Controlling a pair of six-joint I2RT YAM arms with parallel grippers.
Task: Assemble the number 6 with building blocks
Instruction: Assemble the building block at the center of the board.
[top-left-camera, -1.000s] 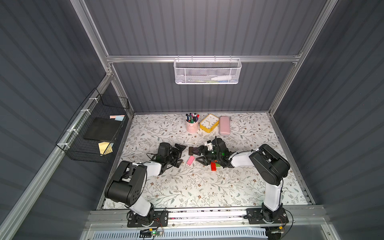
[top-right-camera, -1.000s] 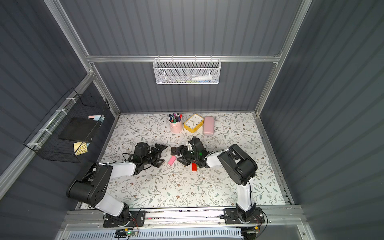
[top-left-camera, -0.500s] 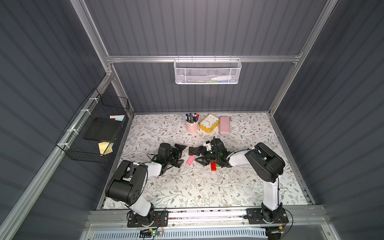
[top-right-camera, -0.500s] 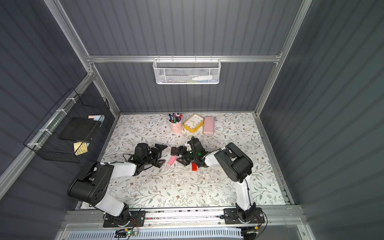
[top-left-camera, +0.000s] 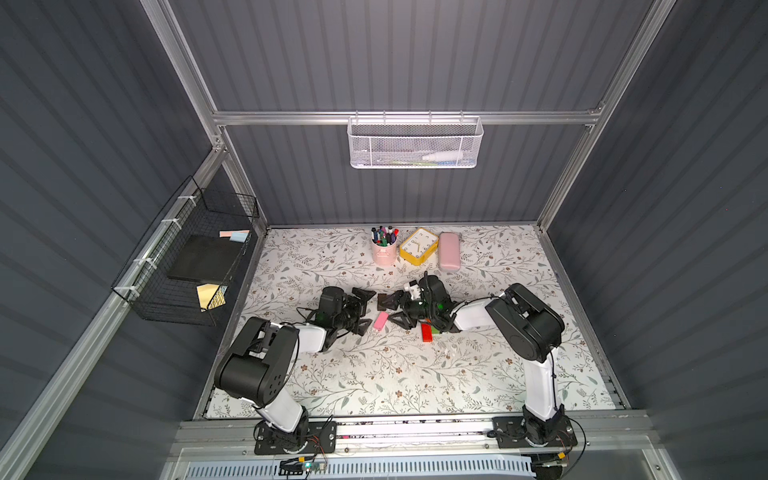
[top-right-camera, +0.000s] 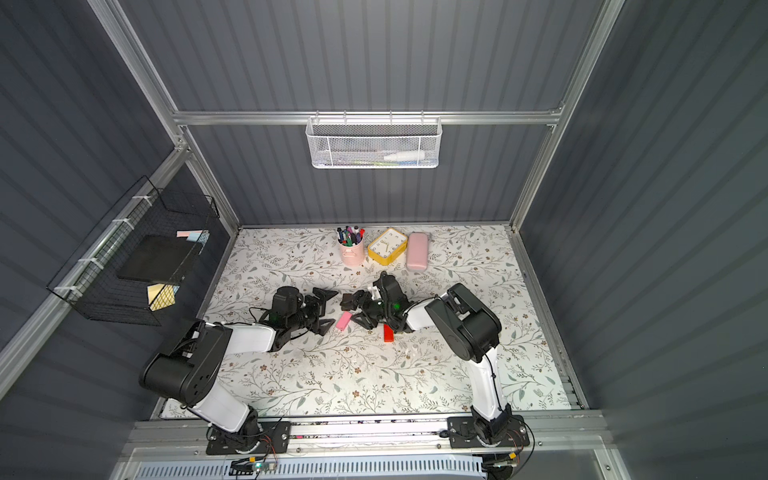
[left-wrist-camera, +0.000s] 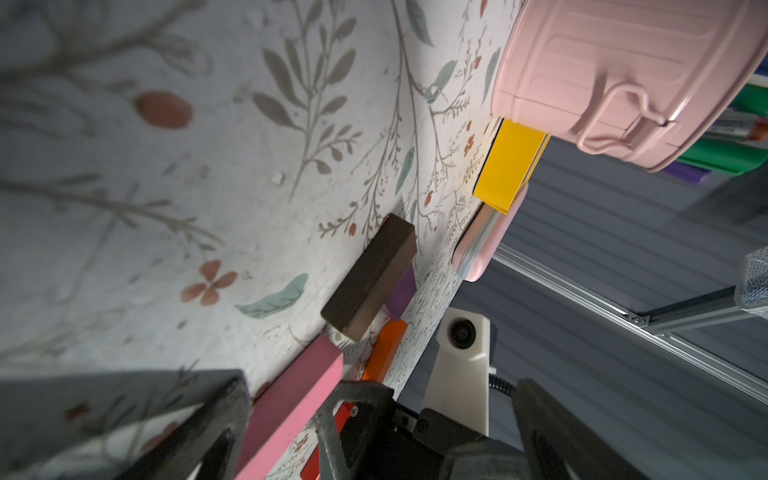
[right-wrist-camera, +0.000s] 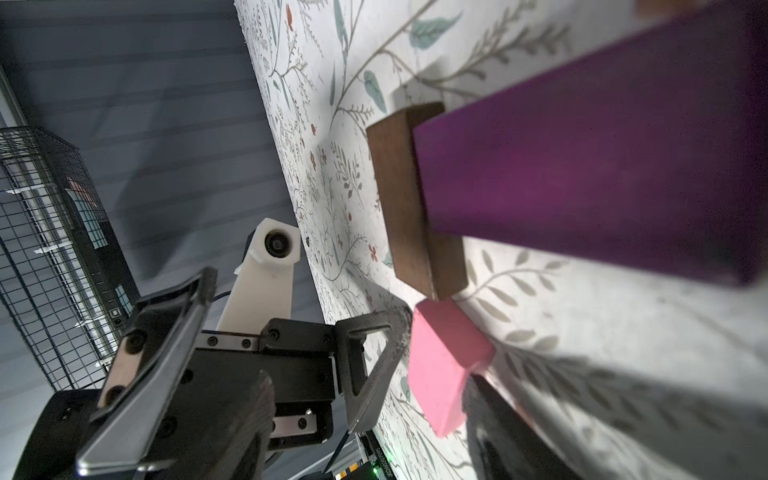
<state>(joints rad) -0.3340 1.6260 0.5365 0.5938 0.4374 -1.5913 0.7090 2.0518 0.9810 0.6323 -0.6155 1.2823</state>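
**Fig.** Bimanual cell with the building blocks part-way to the number 6 (top-right-camera: 345, 302). Mid-table (top-left-camera: 374, 374), the dark brown block (top-left-camera: 382, 302) and the pink block (top-left-camera: 380, 321) lie almost end to end as the spine. The pink block is skewed, and whether their corners touch cannot be told. In the right wrist view, the purple block (right-wrist-camera: 582, 174) has 1 end against the brown block's side. The orange bar (left-wrist-camera: 386, 345) shows only in the left wrist view, beyond them. The red block (top-left-camera: 426, 332) and green cube (top-left-camera: 434, 331) lie just beside the right arm's wrist, unplaced.

Left gripper (top-left-camera: 365, 309): jaws spread wide and empty, facing the right gripper across the spine.

Right gripper (top-left-camera: 395, 311): jaws partly apart, close by the purple block; a grip cannot be confirmed.

Handling, as judged: the blocks look like small painted wood, rigid, light and smooth-faced, so apt to slide when nudged. They are best taken across the 2 long parallel sides at mid-length; the cube leaves little margin
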